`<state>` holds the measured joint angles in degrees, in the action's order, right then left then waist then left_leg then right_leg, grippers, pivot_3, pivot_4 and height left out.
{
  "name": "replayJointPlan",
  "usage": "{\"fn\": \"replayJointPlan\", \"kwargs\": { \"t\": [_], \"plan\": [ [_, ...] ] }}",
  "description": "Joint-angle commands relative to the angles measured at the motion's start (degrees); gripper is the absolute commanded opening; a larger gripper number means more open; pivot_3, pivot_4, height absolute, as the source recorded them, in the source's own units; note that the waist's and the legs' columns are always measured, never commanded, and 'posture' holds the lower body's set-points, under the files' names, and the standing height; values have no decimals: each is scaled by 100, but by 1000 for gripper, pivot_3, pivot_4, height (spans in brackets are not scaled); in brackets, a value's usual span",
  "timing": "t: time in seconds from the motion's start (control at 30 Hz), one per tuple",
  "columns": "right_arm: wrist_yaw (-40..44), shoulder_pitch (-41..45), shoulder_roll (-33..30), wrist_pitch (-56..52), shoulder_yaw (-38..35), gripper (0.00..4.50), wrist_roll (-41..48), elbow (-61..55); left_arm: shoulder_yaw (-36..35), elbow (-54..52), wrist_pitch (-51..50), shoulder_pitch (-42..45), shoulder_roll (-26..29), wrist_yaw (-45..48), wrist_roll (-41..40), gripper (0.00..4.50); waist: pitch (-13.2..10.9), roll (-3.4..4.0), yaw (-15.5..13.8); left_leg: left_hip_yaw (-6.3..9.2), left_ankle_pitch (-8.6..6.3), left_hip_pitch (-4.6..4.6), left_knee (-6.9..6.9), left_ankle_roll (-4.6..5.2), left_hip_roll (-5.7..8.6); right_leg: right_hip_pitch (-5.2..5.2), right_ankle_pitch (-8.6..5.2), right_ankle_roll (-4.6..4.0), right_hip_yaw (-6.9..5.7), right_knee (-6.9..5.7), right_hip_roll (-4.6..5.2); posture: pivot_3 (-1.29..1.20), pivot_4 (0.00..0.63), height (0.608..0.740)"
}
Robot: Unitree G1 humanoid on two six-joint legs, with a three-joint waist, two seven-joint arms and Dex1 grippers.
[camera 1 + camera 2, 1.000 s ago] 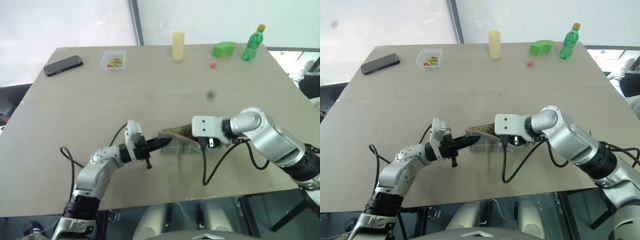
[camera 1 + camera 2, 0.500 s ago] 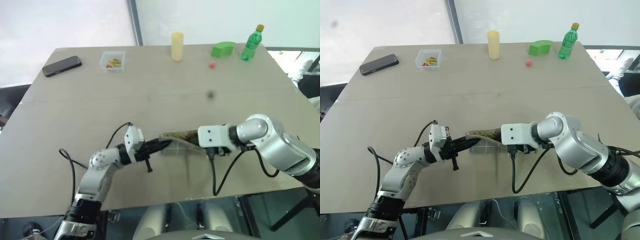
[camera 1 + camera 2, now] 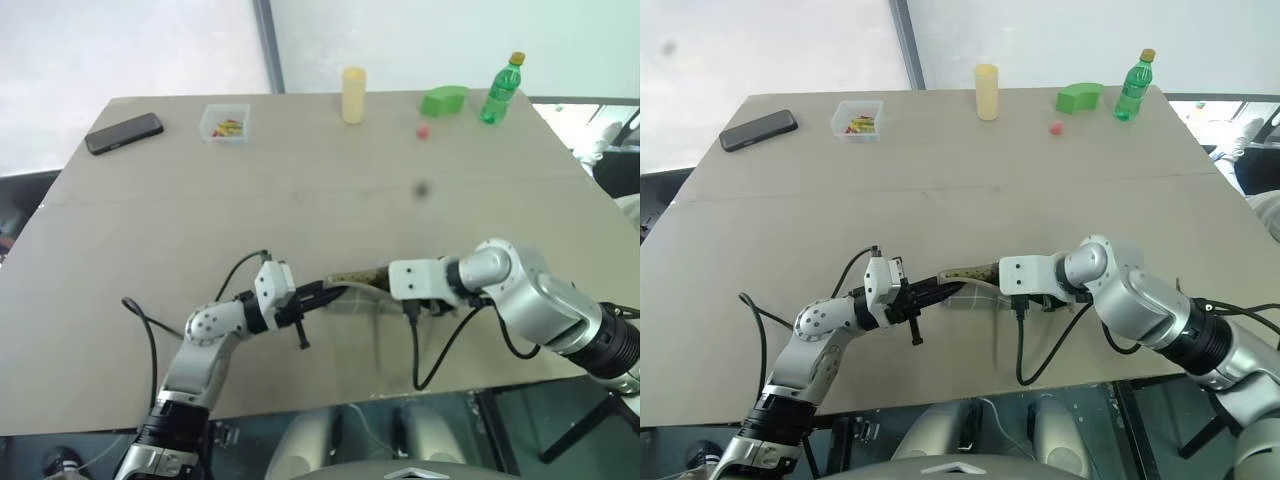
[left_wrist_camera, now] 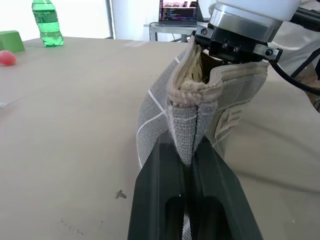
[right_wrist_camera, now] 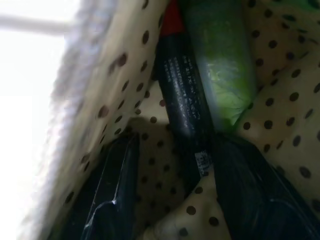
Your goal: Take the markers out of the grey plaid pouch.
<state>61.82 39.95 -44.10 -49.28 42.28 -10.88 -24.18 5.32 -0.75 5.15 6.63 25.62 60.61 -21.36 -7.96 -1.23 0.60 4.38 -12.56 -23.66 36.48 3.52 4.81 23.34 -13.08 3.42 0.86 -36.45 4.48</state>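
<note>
While the grey plaid pouch (image 3: 970, 290) stands on edge near the front of the surface (image 3: 960, 190), pinched at one end seam by the left end effector (image 4: 192, 165), fingers clamped tight on the fabric. Reaching down into the open mouth from the opposite end, the right end effector (image 5: 170, 200), fingers (image 5: 112, 195) part-spread inside the dotted beige lining, not yet closed on anything (a judgement from the gap around the barrel). Lying between those fingers, a dark-barrelled marker (image 5: 182, 100) with a red cap toward the far end, its long axis running straight away from the fingertips, deeper into the pouch; pressed against it on one side, a green object (image 5: 220, 75), perhaps the second marker's cap, too close to tell. Nearer to the markers by far, the right arm; the left serving as anchor only.

Seen from the head views, just the pouch's outside and beige rim, contents hidden. Seen from the left wrist view, the pinched seam, the grid cloth and the right wrist housing over the opening. Seen from the right wrist view alone, the markers themselves.
</note>
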Motion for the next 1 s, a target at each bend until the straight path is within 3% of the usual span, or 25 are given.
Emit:
{"fn": "replayJointPlan", "kwargs": {
  "t": [0.03, 0.07, 0.2, 0.27, 0.4, 0.7, 1.0],
  "plan": [
    [-248, -104, 245, 32, 221, 2294, -307, 595, 33, -325, -165, 14, 5, -199, 80, 0, 13, -17, 13, 0, 0, 6, 1, -1, -2, -4, 0, 0, 2, -1, -3, 0, 150, 740],
    [-284, -144, 296, 41, 197, 2294, -342, 659, 60, -397, -206, 22, 7, -226, 104, 0, 15, -20, 15, 1, 0, 13, 1, -2, -3, -9, 0, -1, 2, -2, -5, 0, 150, 740],
    [-278, -258, 285, 59, 76, 496, -437, 648, 102, -531, -278, 29, 17, -282, 179, 0, 12, -16, -4, 2, -2, 80, -4, -3, -6, -80, -18, -19, -1, 1, 0, 0, 150, 740],
    [-254, -336, 224, 66, 4, 291, -455, 565, 104, -557, -305, 34, 12, -310, 191, 0, 15, -20, -23, 8, -2, 80, -4, -4, -6, -82, -23, -11, -11, 1, 1, 0, 150, 740],
    [-248, -518, 181, 50, -368, 291, -325, 256, 87, -486, -314, 70, 7, -368, 221, 0, 13, -17, -56, 8, -1, 79, -4, -4, -5, -81, -16, -20, -12, 4, 0, 0, 150, 740],
    [-132, -1044, 506, -200, -2604, 288, 1332, -1021, 76, -63, 21, 61, 89, -370, 450, 0, -21, 26, -140, 12, -1, 55, -23, -4, -6, -67, -3, 1, -15, 45, -1, 0, 150, 740],
    [-435, -1548, 1150, -802, -4145, 285, 2943, -872, 118, 409, 504, 201, 44, -225, 529, 0, -26, 34, -147, 20, 2, -16, -23, 2, -2, -3, 2, -2, -22, 53, 1, 0, 150, 740]
  ]
}}
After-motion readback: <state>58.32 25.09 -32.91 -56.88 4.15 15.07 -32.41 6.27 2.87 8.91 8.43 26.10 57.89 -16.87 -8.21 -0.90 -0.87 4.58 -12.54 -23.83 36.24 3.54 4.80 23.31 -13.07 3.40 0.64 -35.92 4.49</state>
